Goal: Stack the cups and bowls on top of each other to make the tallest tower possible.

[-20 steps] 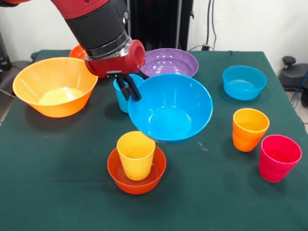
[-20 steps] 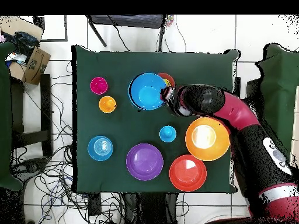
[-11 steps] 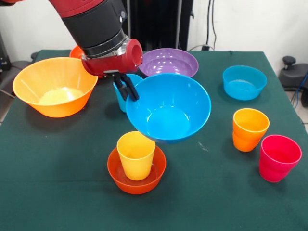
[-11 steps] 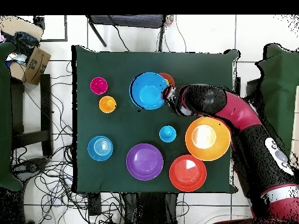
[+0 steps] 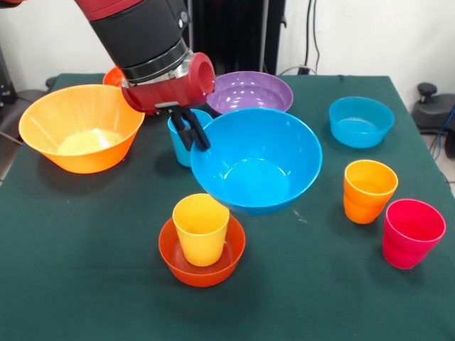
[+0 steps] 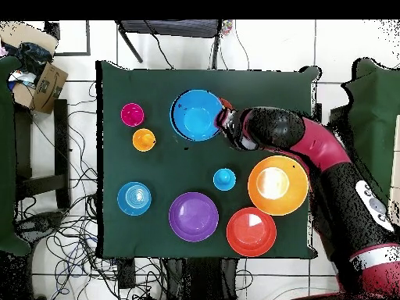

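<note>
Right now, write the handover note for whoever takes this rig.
Gripper: shut on the rim of the big blue bowl, held off the table, tilted, above and behind the yellow cup.
Done: yellow cup stands in the small red-orange bowl.
Loose on the table: blue cup, orange cup, pink cup, light orange bowl, purple bowl, small teal bowl.
Left: place the blue bowl, then stack the rest.

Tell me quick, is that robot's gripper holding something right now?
Gripper: shut on the rim of the large blue bowl, holding it up, tilted, above the table.
</note>
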Controlling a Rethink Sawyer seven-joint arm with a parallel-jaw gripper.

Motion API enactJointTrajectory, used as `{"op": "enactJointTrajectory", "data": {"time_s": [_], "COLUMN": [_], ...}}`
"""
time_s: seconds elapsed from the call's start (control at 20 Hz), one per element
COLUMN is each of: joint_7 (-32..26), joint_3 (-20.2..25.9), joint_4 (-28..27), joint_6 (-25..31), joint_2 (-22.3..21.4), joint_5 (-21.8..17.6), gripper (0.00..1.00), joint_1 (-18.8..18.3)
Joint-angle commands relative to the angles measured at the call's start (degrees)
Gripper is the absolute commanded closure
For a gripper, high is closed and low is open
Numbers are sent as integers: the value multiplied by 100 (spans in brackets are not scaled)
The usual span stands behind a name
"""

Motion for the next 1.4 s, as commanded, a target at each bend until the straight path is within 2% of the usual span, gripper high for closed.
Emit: {"op": "enactJointTrajectory", "data": {"time_s": [0.05,0.65,1.05,1.4], "joint_7": [-1471,-1708,-1579,-1603], "joint_3": [337,664,870,986], "joint_4": [-492,-517,-176,-154], "joint_6": [601,851,563,502], "joint_2": [264,417,360,347], "joint_5": [-434,-611,-862,-1097], "gripper": [100,100,100,100], "joint_1": [-111,-432,-639,-738]}}
